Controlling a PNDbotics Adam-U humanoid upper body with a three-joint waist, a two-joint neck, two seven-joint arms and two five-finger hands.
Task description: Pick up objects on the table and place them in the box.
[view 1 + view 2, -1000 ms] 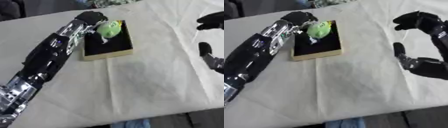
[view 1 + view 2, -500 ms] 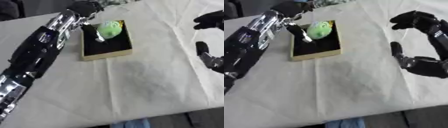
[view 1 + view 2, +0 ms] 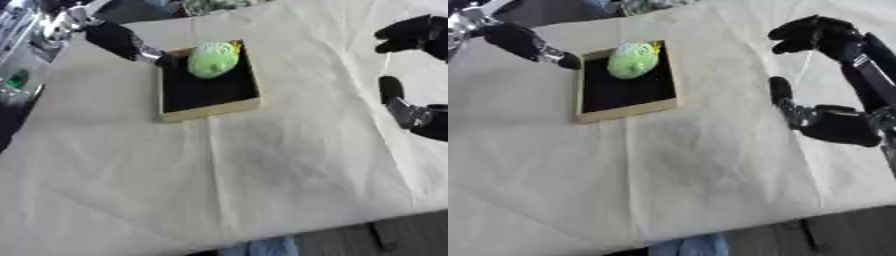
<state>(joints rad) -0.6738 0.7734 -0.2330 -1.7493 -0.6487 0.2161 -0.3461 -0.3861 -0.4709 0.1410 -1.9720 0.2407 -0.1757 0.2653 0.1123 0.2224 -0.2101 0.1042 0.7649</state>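
toy: green rounded toy (image 3: 213,59) lies inside the box (image 3: 210,102), in its far half, up against the far wall. Small yellow bit on its far right side.
handling: you'd judge it light and probably soft, rounded all over, so it may roll or squash. If you have to re-seat it, take it across its wide middle from above, not by the yellow bit.
box: shallow, dark floor, pale rim, sits on the table's far left part. Near half of the floor is bare, so there's room to drop more in. Low walls, likely light, so it may slide if you nudge it.
left hand: left hand (image 3: 522,42) is just off the box's far-left corner, fingertips well above the rim, not touching. Fingers look straight, nothing held.
right hand: right hand (image 3: 826,122) hangs over the table's right side, well apart from the box, thumb and fingers spread in a wide C, holding nothing.
table: cloth-covered table (image 3: 262,180); between the box and the near edge I see only bare cloth with a crease or two. No other loose object shows on it.
edges: near edge in view, right edge not; can't tell how close your right hand is to the right edge. Far-left corner is tight, with clutter just beyond the cloth.
room: widest open space is centre and near side. Pull the left hand back toward the left edge, clear of the box.
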